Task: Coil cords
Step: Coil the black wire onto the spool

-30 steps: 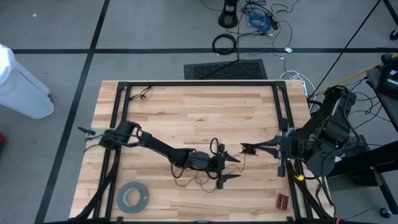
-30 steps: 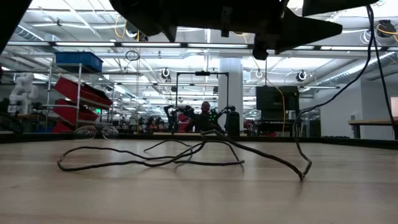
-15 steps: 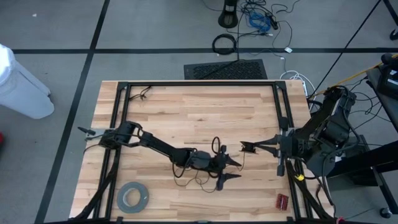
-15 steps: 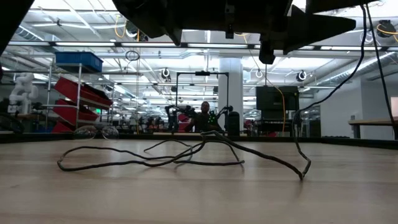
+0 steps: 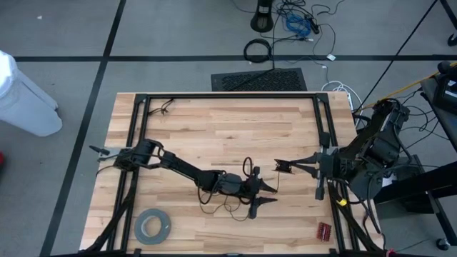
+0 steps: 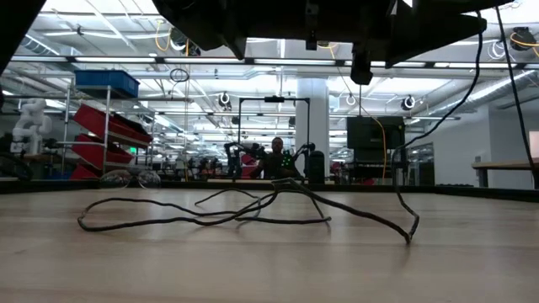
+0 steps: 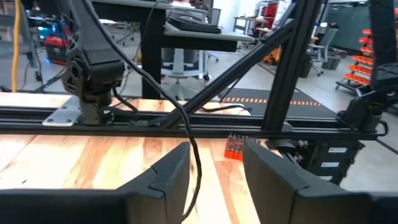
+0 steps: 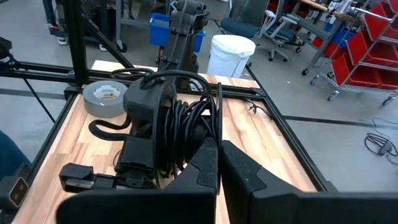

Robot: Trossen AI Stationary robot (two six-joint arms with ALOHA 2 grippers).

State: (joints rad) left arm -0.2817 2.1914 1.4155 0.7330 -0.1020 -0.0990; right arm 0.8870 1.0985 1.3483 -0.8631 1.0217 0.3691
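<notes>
1. The long, thin dark cord [image 5: 227, 205] lies in loose loops on the pale wooden table [image 5: 214, 128], near its middle toward the front; in the low view the same cord [image 6: 202, 215] sprawls flat with one strand rising toward the arms above.
2. The left gripper [image 5: 263, 195] hovers over the loops, its two dark fingers [image 7: 168, 174] parted, a strand of cord [image 7: 193, 155] hanging between them without being clamped.
3. The right gripper [image 5: 282, 169] sits just beside it, fingers pressed together; whether it pinches the cord cannot be told.
4. A wide grey tape roll [image 5: 152, 226] rests at the table's front left.
</notes>
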